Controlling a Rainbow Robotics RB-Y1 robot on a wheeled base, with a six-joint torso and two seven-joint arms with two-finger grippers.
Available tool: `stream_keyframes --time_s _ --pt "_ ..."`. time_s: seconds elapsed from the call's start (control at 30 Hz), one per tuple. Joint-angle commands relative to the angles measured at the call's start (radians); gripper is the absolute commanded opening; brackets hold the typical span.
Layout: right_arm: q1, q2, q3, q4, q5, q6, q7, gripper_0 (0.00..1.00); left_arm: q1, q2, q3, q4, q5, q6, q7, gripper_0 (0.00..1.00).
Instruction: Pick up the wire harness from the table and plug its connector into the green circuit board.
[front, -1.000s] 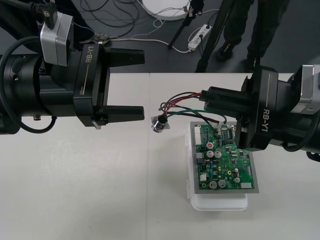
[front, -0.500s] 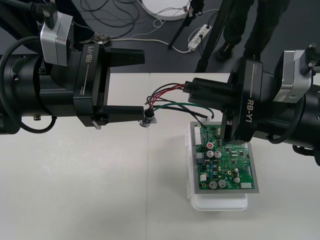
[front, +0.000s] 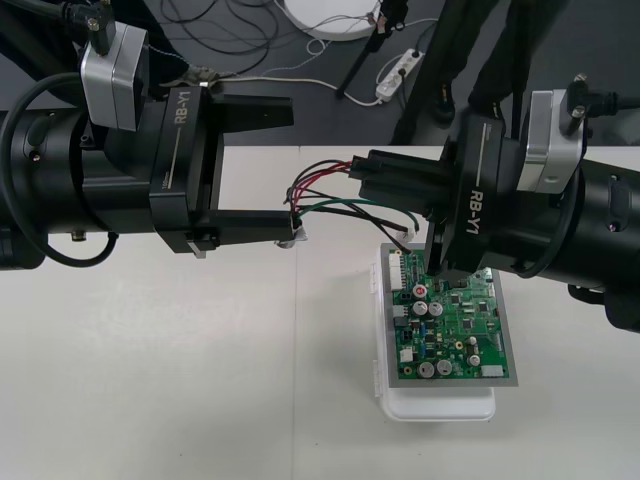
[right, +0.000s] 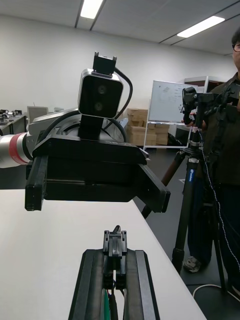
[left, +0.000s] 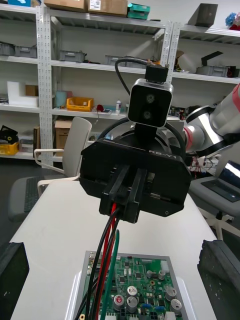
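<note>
Black fingers of the right gripper, clamped tight on the thin red, black and green wire harness, are carrying it away from the green circuit board into the wide-open left gripper, probably for a regrasp before plugging.

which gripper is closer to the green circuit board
Right. The right gripper hangs over the far edge of the green circuit board, holding the harness; the left gripper stands open off to the board's left.

Robotics lab: circuit board on table, tripod, pwr strip, cables on floor.
</note>
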Motion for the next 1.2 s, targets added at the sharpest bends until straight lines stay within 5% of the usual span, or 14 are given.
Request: stream_keyframes --time_s 0.03,1.2 --pt "-0.061 0.021 0.051 -0.031 0.023 0.019 -0.033 0.00 -0.042 -0.017 -0.030 -0.030 -0.003 -0.019 -0.058 1.00" --pt "-0.088 0.087 0.092 -0.045 0.028 0.066 -0.081 0.00 -0.049 -0.019 -0.044 -0.030 -0.006 -0.016 -0.058 1.00"
